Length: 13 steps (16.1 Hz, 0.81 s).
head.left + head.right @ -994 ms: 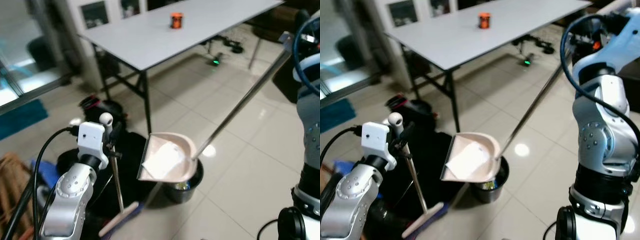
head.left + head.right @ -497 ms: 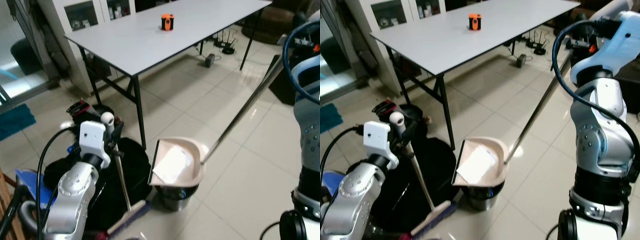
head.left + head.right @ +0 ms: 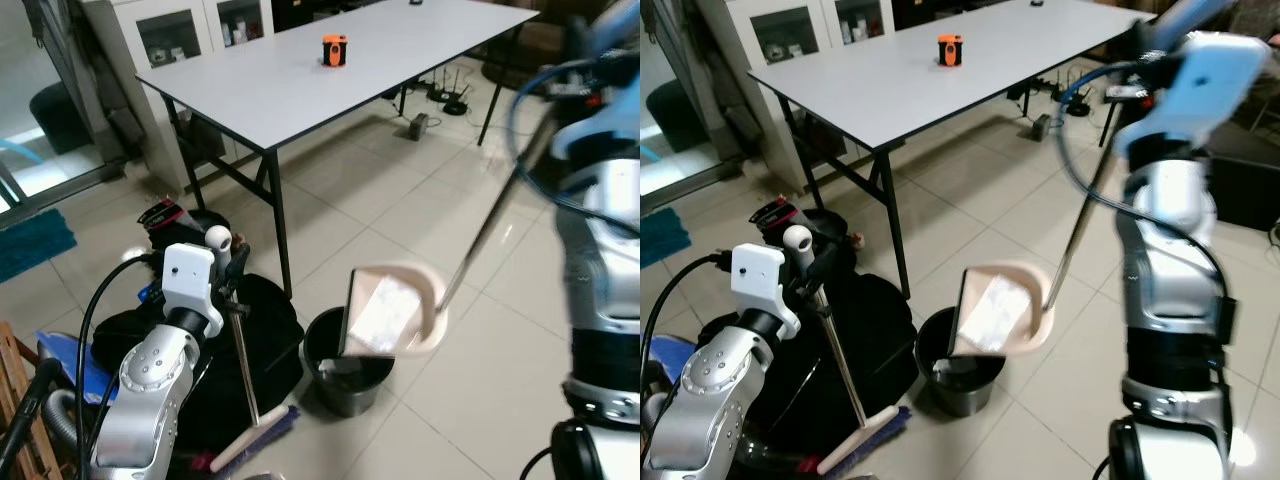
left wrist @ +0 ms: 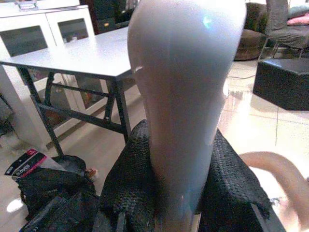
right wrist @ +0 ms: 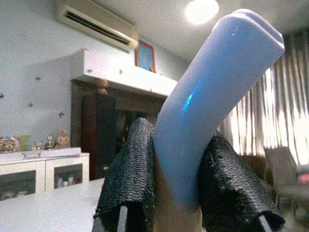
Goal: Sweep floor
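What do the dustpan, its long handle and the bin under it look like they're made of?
Dustpan: smooth matte pinkish-beige pan, probably plastic, judging by its rounded moulded rim. Long handle: likely metal, thin straight silvery tube with a sheen. Bin: dark and round with a slight gloss; plastic or metal, hard to tell.

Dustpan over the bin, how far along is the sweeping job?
Sweepings are collected: white debris lies in the dustpan. In hand: the right pincer holds it nearly level over the black bin's edge; the left pincer holds the broom upright. Left: finishing the emptying.
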Available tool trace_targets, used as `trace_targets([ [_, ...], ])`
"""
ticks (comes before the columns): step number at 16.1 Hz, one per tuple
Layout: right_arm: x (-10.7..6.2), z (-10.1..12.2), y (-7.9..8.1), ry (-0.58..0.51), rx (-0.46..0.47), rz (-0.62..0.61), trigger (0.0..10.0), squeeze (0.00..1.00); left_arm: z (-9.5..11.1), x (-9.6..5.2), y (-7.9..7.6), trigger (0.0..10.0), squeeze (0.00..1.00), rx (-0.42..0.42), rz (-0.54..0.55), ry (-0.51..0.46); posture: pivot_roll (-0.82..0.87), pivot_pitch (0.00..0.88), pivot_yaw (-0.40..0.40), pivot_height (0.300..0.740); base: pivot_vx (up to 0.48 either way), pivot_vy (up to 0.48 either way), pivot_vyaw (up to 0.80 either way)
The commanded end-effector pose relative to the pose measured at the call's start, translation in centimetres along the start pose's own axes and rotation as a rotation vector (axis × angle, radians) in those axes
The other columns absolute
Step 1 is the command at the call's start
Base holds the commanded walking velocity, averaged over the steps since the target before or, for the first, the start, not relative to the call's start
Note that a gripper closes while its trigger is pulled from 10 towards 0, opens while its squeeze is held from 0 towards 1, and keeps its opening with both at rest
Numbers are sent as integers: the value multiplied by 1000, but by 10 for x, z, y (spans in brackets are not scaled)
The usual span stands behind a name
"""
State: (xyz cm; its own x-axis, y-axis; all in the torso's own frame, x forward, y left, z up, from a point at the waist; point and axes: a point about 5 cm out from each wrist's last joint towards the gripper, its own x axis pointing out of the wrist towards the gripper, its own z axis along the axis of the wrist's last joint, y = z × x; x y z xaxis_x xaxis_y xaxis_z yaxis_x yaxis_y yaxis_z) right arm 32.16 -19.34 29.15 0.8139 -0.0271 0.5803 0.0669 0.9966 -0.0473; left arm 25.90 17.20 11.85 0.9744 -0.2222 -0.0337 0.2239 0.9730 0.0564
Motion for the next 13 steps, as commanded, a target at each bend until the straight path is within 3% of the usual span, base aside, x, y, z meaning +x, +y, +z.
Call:
trace_targets([
  [1, 6, 9, 19, -98, -42, 80, 10000, 0, 5, 2, 4, 10000, 0, 20, 10, -24, -36, 0, 41, 740, 0, 0, 0],
  [3, 5, 7, 33, -130, -58, 138, 10000, 0, 4, 2, 4, 10000, 0, 22, 9, -23, -32, 0, 41, 740, 0, 0, 0],
  [5, -3, 5, 70, -203, -47, 275, 10000, 0, 4, 3, 4, 10000, 0, 22, 7, -24, -31, 0, 41, 740, 0, 0, 0],
  [6, -5, 3, 78, -215, -41, 303, 10000, 0, 4, 3, 3, 10000, 0, 23, 6, -24, -30, 0, 40, 740, 0, 0, 0],
  [7, -20, -1, 106, -247, -53, 427, 10000, 0, 4, 3, 2, 10000, 0, 28, 1, -25, -26, 0, 37, 740, 0, 0, 0],
  [8, -22, -1, 110, -254, -56, 446, 10000, 0, 4, 3, 2, 10000, 0, 29, 0, -25, -26, 0, 37, 740, 0, 0, 0],
  [11, -52, -12, 145, -281, -105, 640, 10000, 0, 4, 3, 2, 10000, 0, 30, 3, -24, -20, 0, 35, 740, 0, 0, 0],
  [13, -65, -19, 156, -290, -111, 699, 10000, 0, 3, 2, 1, 10000, 0, 30, 3, -24, -20, 0, 35, 740, 0, 0, 0],
])
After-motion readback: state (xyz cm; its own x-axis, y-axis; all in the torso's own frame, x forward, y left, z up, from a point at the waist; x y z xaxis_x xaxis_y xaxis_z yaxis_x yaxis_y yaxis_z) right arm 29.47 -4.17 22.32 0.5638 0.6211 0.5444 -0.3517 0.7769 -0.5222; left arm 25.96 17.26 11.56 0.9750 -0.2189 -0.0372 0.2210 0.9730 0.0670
